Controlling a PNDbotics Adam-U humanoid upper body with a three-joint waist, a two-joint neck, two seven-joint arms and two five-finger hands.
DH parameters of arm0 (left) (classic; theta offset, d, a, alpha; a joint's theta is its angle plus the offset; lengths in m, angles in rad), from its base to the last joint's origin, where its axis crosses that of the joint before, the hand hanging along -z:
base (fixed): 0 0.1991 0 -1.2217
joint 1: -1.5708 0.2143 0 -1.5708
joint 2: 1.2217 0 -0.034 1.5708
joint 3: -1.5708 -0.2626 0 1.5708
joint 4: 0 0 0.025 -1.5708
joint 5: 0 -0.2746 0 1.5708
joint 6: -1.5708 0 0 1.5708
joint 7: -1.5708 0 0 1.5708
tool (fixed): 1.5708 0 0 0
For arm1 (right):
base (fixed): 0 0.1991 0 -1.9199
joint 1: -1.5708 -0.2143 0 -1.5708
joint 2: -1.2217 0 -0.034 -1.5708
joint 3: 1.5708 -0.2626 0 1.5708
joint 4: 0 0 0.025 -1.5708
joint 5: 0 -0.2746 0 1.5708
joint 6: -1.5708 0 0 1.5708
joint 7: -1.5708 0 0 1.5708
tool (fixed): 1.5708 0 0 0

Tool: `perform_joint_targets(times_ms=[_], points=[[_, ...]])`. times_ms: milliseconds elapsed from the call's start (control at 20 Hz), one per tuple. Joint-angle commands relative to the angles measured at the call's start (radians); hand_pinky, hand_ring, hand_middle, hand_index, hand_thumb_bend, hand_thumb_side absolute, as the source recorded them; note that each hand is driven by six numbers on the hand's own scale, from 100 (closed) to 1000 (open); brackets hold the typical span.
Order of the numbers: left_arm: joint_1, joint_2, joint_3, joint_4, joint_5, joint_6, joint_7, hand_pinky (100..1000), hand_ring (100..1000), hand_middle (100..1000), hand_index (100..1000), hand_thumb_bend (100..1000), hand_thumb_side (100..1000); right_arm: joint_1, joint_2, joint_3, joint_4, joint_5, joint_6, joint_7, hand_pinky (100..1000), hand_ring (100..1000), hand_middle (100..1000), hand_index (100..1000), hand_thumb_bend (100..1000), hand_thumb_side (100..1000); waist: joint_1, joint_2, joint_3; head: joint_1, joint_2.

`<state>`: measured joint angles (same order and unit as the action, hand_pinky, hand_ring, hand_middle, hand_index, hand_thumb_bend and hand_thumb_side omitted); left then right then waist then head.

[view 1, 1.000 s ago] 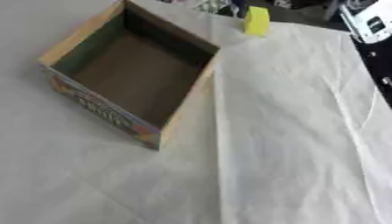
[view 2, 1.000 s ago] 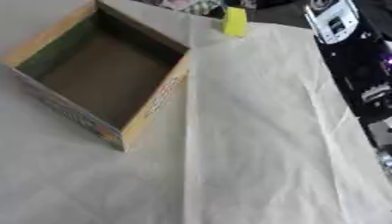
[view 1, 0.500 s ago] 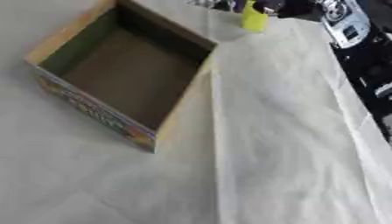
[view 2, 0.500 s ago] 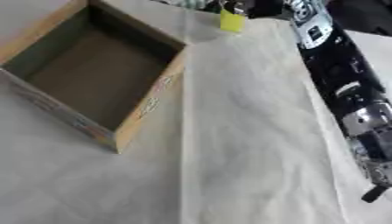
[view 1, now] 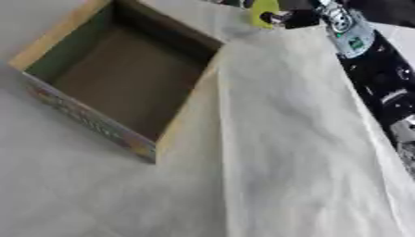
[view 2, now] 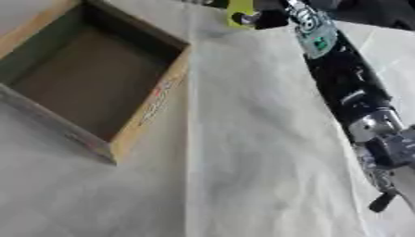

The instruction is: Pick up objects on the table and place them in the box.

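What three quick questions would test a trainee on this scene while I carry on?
1. True or false: the box has nothing inside it.
2. Which arm stretches toward the yellow object? A: left. B: right.
3. Fill in: the yellow object sits near the table's ___ edge.

Key: 1 true; 2 B; 3 far.
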<state>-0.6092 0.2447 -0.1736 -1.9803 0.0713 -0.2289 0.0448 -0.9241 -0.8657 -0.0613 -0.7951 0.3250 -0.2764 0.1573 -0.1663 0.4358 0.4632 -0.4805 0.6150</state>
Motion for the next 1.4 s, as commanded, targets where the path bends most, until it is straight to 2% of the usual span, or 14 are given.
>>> perform_joint_targets(times_ms=[50, 550, 650, 700, 750, 1000, 1200, 1250, 1400], points=[[-0.015, 0.006, 0.009, -0.020, 0.004, -0.005, -0.001, 524, 742, 752, 809, 425, 852, -0.020, -0.034, -0.010, -0.004, 0.012, 0.002, -0.014, 877, 909, 926, 973, 522, 379, 0.012, -0.018, 0.002, -0.010, -0.017], [-0.014, 0.008, 0.012, -0.020, 0.003, -0.007, 0.001, 519, 742, 752, 809, 423, 857, -0.023, -0.032, -0.015, 0.007, 0.069, 0.034, -0.129, 862, 894, 911, 959, 510, 374, 0.021, 0.001, 0.013, -0.029, -0.039], [-0.014, 0.009, 0.012, -0.020, 0.002, -0.007, 0.001, 518, 742, 752, 810, 423, 858, -0.024, -0.030, -0.013, 0.010, 0.072, 0.036, -0.136, 860, 892, 908, 955, 508, 374, 0.022, 0.006, 0.016, -0.032, -0.042], [-0.014, 0.009, 0.013, -0.020, 0.002, -0.007, 0.001, 518, 742, 751, 810, 423, 858, -0.024, -0.029, -0.013, 0.011, 0.072, 0.035, -0.137, 858, 890, 905, 953, 540, 352, 0.023, 0.008, 0.017, -0.033, -0.044], [-0.014, 0.010, 0.013, -0.020, 0.002, -0.007, 0.001, 517, 742, 751, 809, 423, 859, -0.025, -0.027, -0.012, 0.011, 0.073, 0.035, -0.138, 857, 889, 903, 951, 506, 372, 0.024, 0.011, 0.018, -0.034, -0.046], [-0.013, 0.011, 0.014, -0.020, 0.001, -0.006, 0.002, 515, 742, 751, 809, 424, 860, -0.030, -0.021, -0.009, 0.009, 0.076, 0.033, -0.141, 847, 872, 877, 925, 496, 364, 0.026, 0.018, 0.025, -0.040, -0.049], [-0.012, 0.011, 0.015, -0.020, 0.000, -0.005, 0.003, 514, 741, 751, 809, 423, 861, -0.032, -0.017, -0.010, -0.004, 0.085, 0.034, -0.168, 818, 810, 775, 832, 452, 329, 0.026, 0.021, 0.026, -0.042, -0.050], [-0.012, 0.010, 0.015, -0.020, 0.000, -0.005, 0.004, 514, 741, 751, 809, 420, 863, -0.032, -0.016, -0.010, -0.007, 0.088, 0.035, -0.179, 805, 790, 722, 786, 440, 319, 0.026, 0.021, 0.026, -0.042, -0.050], [-0.010, 0.012, 0.016, -0.020, 0.000, -0.005, 0.005, 513, 741, 751, 809, 419, 865, -0.032, -0.014, -0.010, -0.017, 0.094, 0.032, -0.214, 790, 761, 631, 724, 395, 302, 0.025, 0.021, 0.025, -0.040, -0.051]])
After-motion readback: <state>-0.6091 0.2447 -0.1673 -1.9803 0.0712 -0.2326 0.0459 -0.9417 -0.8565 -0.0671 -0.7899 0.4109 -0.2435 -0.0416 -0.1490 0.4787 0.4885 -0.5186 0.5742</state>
